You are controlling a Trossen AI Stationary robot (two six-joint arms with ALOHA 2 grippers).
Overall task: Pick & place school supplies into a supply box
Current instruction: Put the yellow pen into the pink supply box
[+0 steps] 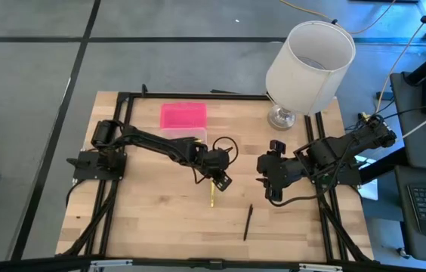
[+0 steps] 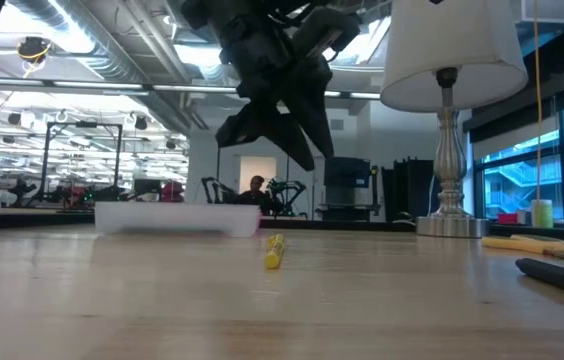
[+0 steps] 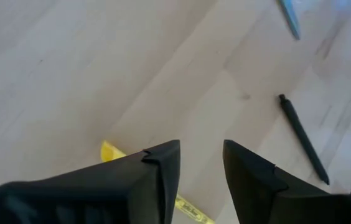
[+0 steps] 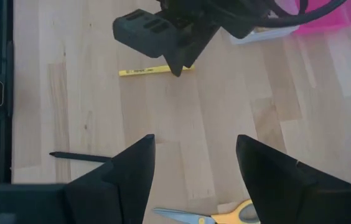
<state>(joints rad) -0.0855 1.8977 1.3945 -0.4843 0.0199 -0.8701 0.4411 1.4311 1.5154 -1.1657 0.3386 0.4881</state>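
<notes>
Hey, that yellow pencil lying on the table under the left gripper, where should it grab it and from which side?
Probably mid-shaft, coming straight down. The yellow pencil lies flat on bare wood, nothing touching it. The left gripper hangs open above one end; set its fingers across the thin shaft, not along it.

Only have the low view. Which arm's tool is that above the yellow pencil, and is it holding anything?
Observer: It's the left tool. Its wrist view shows the jaws apart and empty, with the yellow pencil lying on the table beneath.
Operator: Where's the other arm?
Observer: The right tool hangs open just to the right of the left one.
Operator: Box lid?
Observer: It's open. The supply box has its pink lid lying flat beyond the clear base, behind the left arm.
</notes>
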